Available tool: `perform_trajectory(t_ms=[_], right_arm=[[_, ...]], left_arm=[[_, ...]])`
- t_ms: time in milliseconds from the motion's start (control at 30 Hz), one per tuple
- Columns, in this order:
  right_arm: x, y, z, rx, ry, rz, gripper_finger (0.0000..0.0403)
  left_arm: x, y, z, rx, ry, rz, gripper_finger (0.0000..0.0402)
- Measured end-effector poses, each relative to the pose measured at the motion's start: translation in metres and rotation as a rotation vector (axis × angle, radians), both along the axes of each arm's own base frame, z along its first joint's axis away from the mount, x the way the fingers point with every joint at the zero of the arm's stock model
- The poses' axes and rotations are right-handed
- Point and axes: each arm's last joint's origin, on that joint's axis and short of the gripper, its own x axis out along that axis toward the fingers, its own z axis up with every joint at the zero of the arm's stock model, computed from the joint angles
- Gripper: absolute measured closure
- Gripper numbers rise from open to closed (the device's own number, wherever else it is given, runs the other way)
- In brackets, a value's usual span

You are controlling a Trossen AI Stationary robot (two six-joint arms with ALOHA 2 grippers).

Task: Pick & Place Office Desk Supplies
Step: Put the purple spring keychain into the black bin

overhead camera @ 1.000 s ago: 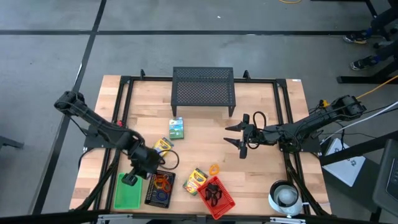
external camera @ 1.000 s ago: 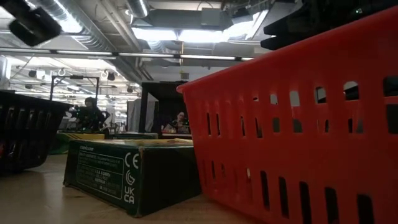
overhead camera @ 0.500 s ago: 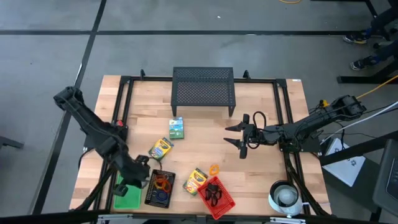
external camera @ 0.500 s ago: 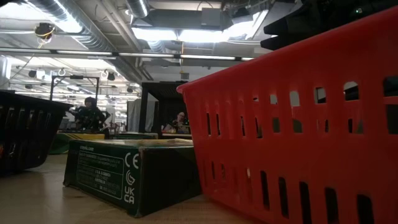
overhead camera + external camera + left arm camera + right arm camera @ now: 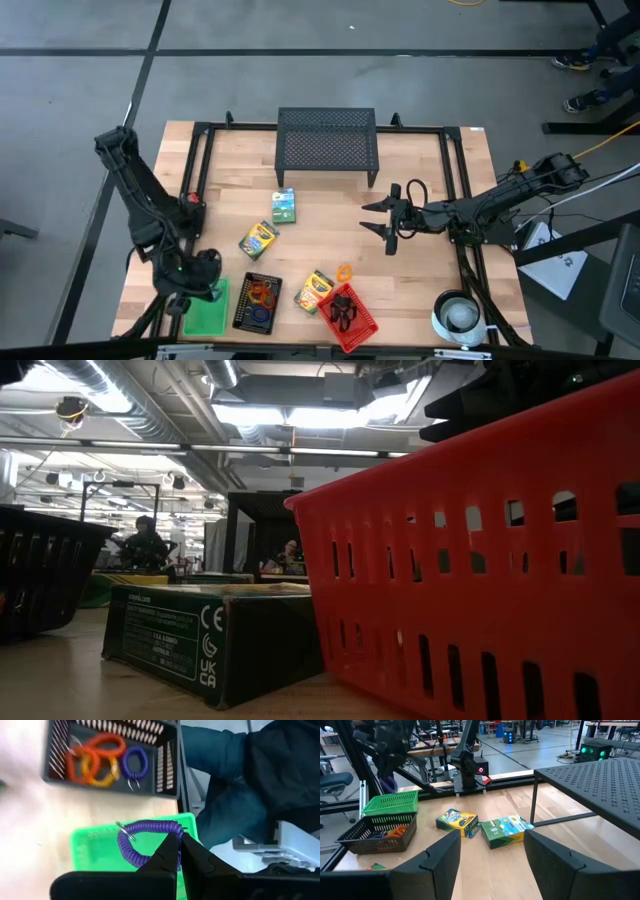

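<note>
One purple ring (image 5: 145, 840) was pinched in the left gripper (image 5: 179, 851) jaws over the green basket (image 5: 100, 850); imo go lower b4 releasing. Right gripper (image 5: 385, 217) jaws wide, empty

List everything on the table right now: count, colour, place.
Black mesh stand: 1, table's far middle.
Yellow-and-green crayon boxes: 3; one in front of the stand, one nearer the left arm, one beside the red basket.
Green plastic basket: 1, near-left corner.
Black slotted basket: 1, right of the green one, holding orange, yellow and purple coil rings.
Red plastic basket: 1, near edge, dark clips inside.
Orange ring: 1, loose beside the red basket.
White round roll: 1, near-right corner.
Purple coil ring: 1, in the left tool.
Left tool: shut on that ring, over the green basket.
Right tool: open, mid-table.
</note>
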Motion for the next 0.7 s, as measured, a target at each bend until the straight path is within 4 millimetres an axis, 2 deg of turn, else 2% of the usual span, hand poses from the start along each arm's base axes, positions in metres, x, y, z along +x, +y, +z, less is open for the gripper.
perform_trajectory(t_ms=[100, 233, 367, 700], right_arm=[[0.0, 0.0, 0.0, 0.008, -0.001, -0.001, 0.0184], [0.0, 0.0, 0.0, 0.026, -0.003, -0.005, 0.0184], [0.0, 0.0, 0.0, 0.051, -0.007, -0.011, 0.0184], [0.0, 0.0, 0.0, 0.08, -0.01, -0.015, 0.0184]], left_arm=[[-0.009, -0.006, -0.008, -0.05, -0.022, 0.006, 0.0398], [-0.015, -0.006, 0.002, -0.026, -0.106, -0.024, 0.0398], [-0.011, 0.002, 0.017, 0.016, -0.249, -0.059, 0.0398], [0.0, 0.011, 0.016, 0.139, -0.342, -0.147, 0.0398]])
